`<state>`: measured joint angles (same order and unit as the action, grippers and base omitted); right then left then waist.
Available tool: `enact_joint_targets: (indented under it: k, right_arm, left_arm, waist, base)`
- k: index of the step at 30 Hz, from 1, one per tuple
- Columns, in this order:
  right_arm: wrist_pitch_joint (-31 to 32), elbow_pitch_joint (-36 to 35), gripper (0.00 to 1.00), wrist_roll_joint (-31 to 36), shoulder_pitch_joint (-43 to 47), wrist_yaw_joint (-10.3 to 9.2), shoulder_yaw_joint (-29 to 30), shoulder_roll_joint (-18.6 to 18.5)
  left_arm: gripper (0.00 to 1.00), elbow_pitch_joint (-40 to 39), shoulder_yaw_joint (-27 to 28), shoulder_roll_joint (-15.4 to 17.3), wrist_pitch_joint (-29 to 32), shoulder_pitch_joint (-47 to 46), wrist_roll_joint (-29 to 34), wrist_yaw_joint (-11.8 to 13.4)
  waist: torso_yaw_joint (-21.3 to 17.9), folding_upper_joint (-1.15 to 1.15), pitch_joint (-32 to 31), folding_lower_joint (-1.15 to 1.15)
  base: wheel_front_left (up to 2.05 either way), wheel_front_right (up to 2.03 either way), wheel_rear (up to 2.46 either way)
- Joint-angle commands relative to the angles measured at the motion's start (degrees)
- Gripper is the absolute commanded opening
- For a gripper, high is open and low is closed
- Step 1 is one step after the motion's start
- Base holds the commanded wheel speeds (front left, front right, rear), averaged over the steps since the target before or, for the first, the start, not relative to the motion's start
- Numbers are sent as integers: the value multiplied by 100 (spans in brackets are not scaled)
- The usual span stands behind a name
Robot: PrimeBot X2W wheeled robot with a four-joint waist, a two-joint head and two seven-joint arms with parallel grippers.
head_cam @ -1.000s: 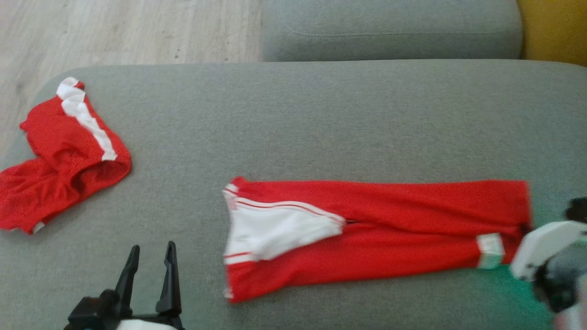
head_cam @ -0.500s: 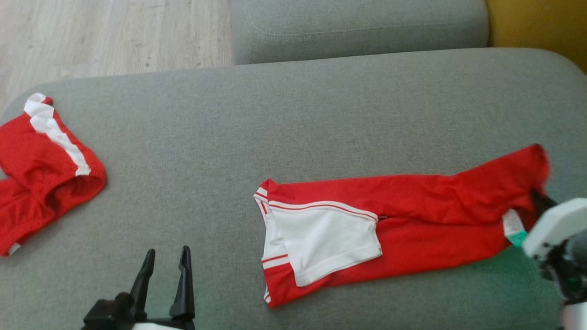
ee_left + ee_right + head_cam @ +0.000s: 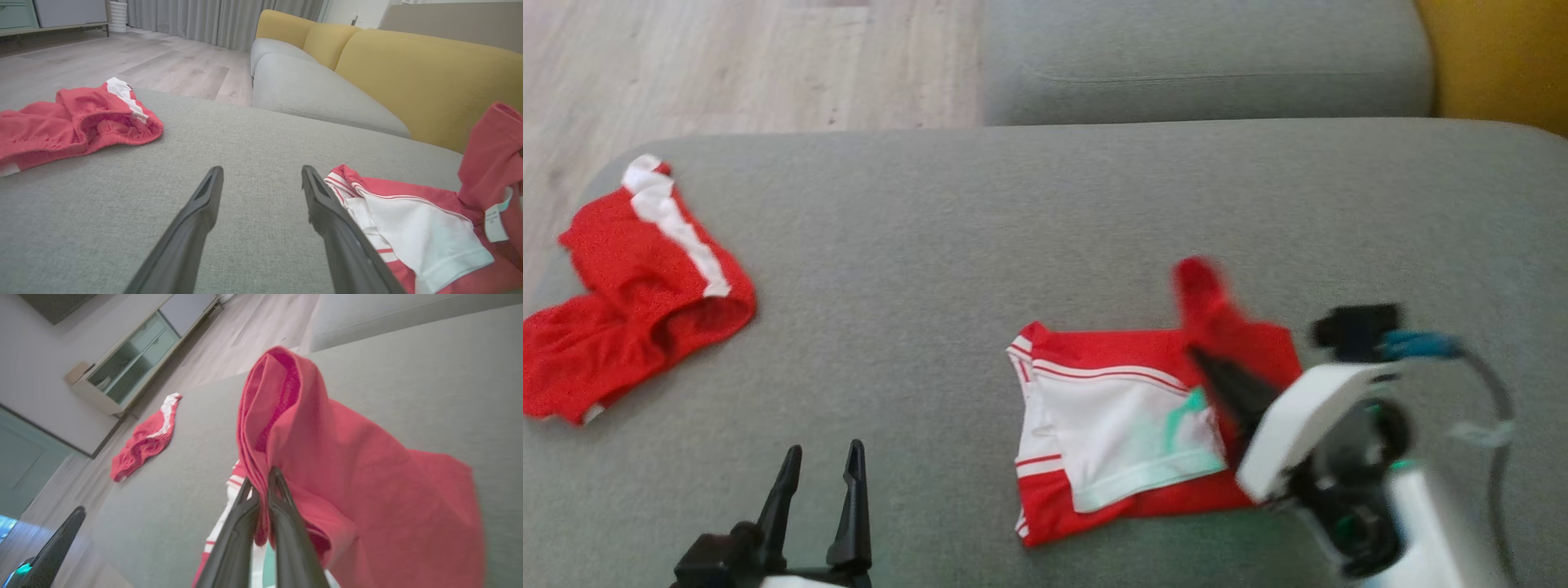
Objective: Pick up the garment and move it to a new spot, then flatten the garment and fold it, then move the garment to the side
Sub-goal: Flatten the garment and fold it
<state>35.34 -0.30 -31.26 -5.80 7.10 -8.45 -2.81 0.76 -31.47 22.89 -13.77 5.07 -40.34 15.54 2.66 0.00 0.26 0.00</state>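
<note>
While the fold is going over, head view: the right gripper [image 3: 1199, 358] is carrying the garment's [image 3: 1119, 408] far end leftward. A moment ago that end was lying out toward the seat cushion's [image 3: 1013, 229] right edge; now it is standing up above the white panel.
Meaning for the task: a later fold is, I'd judge, nearly closing; laying it down is not yet done.
Left wrist view: the left gripper [image 3: 261, 173] is hovering low over the cushion, fingers spread and released, near the garment's striped end.
Right wrist view: the right fingers are clenching a bunched red fold, holding it off the cushion.
Arm pose: the right forearm is reaching in from the cushion's right side, fingers pointing left.
</note>
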Motion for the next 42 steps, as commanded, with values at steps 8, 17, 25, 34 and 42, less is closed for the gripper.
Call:
enact_joint_targets:
  k: [8, 17, 25, 34, 42]
  right_arm:
    - [-748, 605, 0, -720, -441, 39, -1435, -8]
    - [-1342, 1855, 20, -1067, -955, 39, -1759, -8]
    - [-2136, 2305, 100, -1768, -1399, 39, -2205, -7]
    - [-3263, 2544, 100, -359, -1815, 39, -1609, -7]
    - [-3616, 1849, 100, 1416, -1211, 39, -560, -7]
  left_arm:
    - [100, -110, 133, -51, -74, -421, 58, -66]
    - [100, 15, 65, -171, -84, -522, 82, -116]
    - [100, 70, 13, -250, -92, -552, 109, -135]
    - [100, 156, -157, -366, -66, -726, 204, -194]
    - [100, 273, -263, -482, 23, -984, 280, -163]
  waist:
    - [569, 0, 65, 0]
    - [813, 0, 52, 0]
    - [744, 0, 103, 0]
    - [501, 0, 137, 0]
    - [259, 0, 41, 0]
  base:
    - [0, 0, 0]
    - [0, 0, 0]
    - [0, 0, 0]
    - [0, 0, 0]
    - [0, 0, 0]
